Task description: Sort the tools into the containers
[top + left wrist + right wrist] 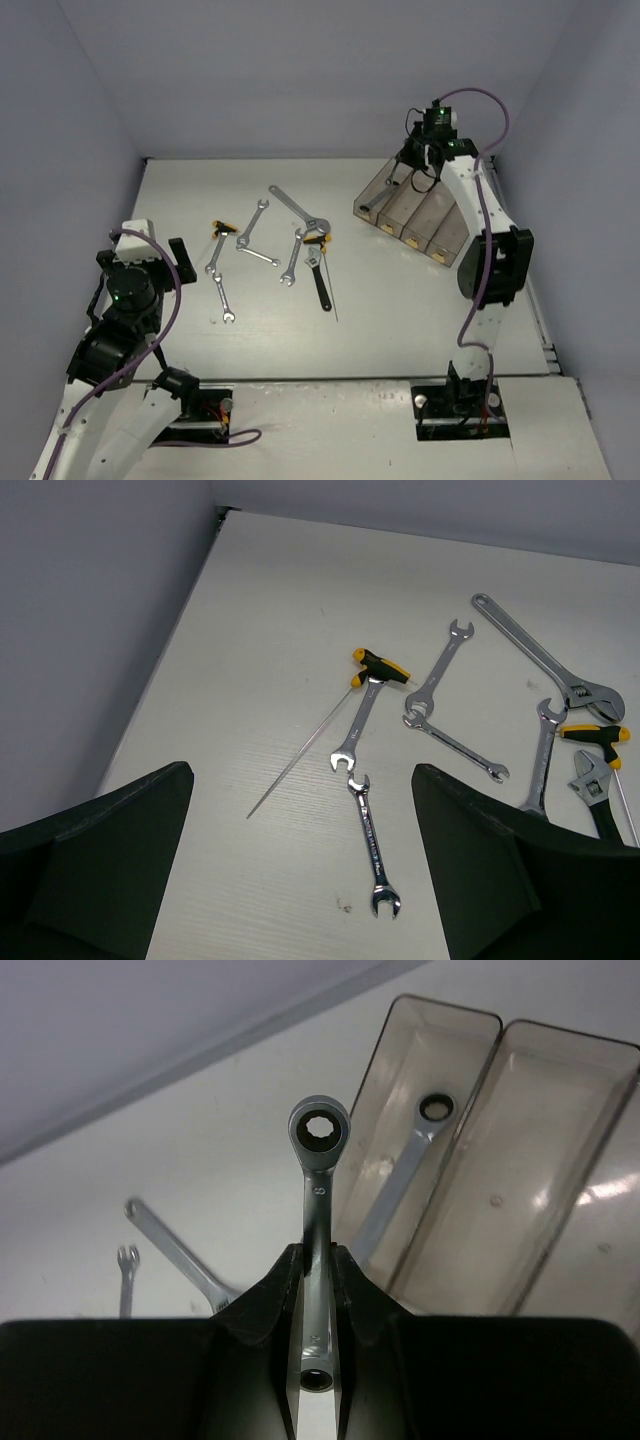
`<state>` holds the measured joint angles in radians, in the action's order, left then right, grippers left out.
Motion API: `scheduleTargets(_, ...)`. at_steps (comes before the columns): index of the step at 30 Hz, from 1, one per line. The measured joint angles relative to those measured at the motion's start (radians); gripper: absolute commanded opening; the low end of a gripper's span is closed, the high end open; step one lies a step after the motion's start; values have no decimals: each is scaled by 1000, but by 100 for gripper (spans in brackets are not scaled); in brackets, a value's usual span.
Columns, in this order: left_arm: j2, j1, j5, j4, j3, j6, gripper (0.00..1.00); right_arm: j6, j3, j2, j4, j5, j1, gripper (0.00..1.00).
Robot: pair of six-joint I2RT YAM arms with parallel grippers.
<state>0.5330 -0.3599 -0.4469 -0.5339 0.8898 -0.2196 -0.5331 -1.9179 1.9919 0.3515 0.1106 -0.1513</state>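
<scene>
The tools lie spread over the middle of the table (400, 320). They include silver wrenches (224, 297), a big adjustable wrench (298, 210), a black-handled adjustable wrench (321, 283) and yellow-handled drivers (222, 228). Four smoky containers (412, 225) stand in a row at the back right. In the leftmost container (432, 1070) lies one ring wrench (400, 1190). My right gripper (318, 1260) hangs above that container's near-left rim, shut on a small ring wrench (320, 1150) that sticks out forwards. My left gripper (300, 880) stands open, high at the left, facing a short silver wrench (372, 845).
Purple walls close the table in on the left, back and right. In the left wrist view a driver (378, 668) with a long thin shaft lies beside a wrench (360, 725). The second container (535, 1160) holds nothing that shows.
</scene>
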Motion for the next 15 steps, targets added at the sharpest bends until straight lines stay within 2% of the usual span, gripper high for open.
scheduleTargets(5, 9, 0, 0, 0, 0, 0, 88, -124, -52, 162, -69, 30, 14, 0)
scheduleTargets(8, 12, 0, 0, 0, 0, 0, 88, -183, -52, 244, -82, 37, 13, 4)
scheduleTargets(11, 14, 0, 0, 0, 0, 0, 88, -230, -51, 296, -91, 36, 12, 16)
scheduleTargets(15, 16, 0, 0, 0, 0, 0, 88, -257, -38, 305, -110, 21, 12, 42)
